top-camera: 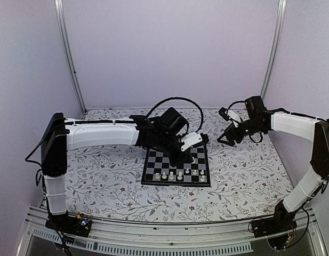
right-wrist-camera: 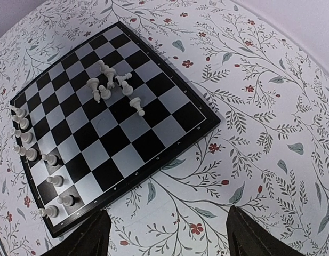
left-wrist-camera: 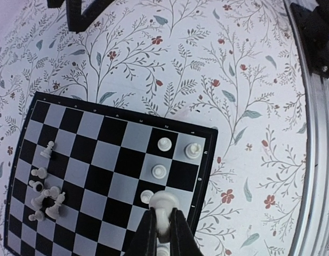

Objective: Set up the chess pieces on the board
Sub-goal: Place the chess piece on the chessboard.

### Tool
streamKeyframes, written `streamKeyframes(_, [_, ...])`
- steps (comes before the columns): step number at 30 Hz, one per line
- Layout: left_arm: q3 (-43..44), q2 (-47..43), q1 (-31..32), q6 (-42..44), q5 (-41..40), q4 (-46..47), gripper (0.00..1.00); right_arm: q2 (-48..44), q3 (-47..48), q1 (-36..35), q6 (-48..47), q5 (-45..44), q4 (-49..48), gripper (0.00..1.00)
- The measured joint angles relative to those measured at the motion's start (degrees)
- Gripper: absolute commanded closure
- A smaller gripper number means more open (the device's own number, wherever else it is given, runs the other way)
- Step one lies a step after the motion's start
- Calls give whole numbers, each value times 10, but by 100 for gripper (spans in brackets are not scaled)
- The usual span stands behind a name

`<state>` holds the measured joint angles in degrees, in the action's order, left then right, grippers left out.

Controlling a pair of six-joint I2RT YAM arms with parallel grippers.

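Note:
The board (top-camera: 153, 162) lies mid-table, black and pale checks. My left gripper (left-wrist-camera: 163, 216) is shut on a white piece (left-wrist-camera: 164, 201), held just above the board's (left-wrist-camera: 116, 133) right edge squares. Three pawns (left-wrist-camera: 159, 171) and a taller piece (left-wrist-camera: 192, 150) stand beyond it. A loose cluster of white pieces (left-wrist-camera: 47, 200) sits at the board's left side. From above, the left gripper (top-camera: 181, 158) hangs over the board's middle. My right gripper (top-camera: 226, 140) is open, off the board's far right corner; in its wrist view the right gripper (right-wrist-camera: 169, 240) holds nothing.
The right wrist view shows a row of larger pieces along one board (right-wrist-camera: 153, 138) edge and a jumble of pieces (right-wrist-camera: 108, 85) near the middle. Floral table surface (top-camera: 244, 176) surrounds the board. An aluminium rail (top-camera: 169, 234) runs along the near edge.

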<state>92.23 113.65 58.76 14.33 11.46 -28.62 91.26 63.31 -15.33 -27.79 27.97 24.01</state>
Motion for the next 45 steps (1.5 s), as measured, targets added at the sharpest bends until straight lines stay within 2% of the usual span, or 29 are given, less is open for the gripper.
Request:
streamKeyframes(6, [29, 37, 9, 34, -33, -28, 97, 18, 0, 0, 0, 0, -5, 22])
streamKeyframes(18, [83, 111, 38, 52, -41, -62, 97, 38, 1, 0, -3, 2, -3, 22])
streamKeyframes(45, [105, 158, 52, 56, -62, -82, 92, 64, 10, 0, -6, 14, 18, 21])
